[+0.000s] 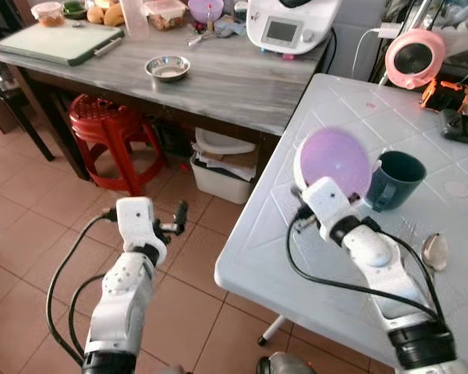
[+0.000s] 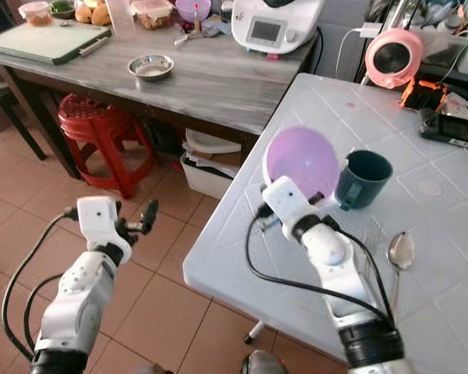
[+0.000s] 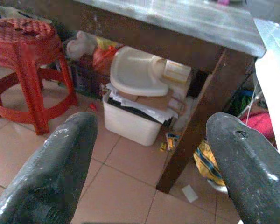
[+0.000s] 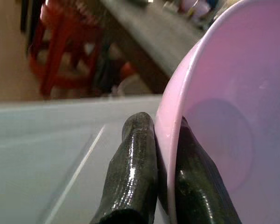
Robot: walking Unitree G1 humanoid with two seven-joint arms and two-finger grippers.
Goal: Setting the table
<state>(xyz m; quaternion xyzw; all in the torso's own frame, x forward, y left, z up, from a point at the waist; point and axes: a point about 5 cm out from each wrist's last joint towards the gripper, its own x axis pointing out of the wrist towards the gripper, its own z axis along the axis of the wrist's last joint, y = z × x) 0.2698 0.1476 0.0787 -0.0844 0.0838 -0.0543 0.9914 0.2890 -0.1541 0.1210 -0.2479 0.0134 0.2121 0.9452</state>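
Note:
My right gripper (image 4: 161, 158) is shut on the rim of a pink bowl (image 1: 334, 161), holding it tilted on edge over the white table (image 1: 257, 257). One finger (image 4: 133, 168) is outside the rim, the other inside the bowl (image 4: 224, 116). A dark teal mug (image 1: 395, 179) stands just right of the bowl. A metal spoon (image 1: 434, 251) lies on the table near my right forearm. My left gripper (image 1: 175, 220) hangs open over the tiled floor left of the table, holding nothing, its fingers (image 3: 60, 163) spread wide.
A grey wooden table (image 1: 218, 78) stands behind with a steel bowl (image 1: 168, 68), a cutting board (image 1: 58, 40) and a white appliance (image 1: 288, 27). A red stool (image 1: 105, 136) and a white bin (image 1: 218, 167) sit beneath it. A pink round appliance (image 1: 415, 56) stands on the white table's far side.

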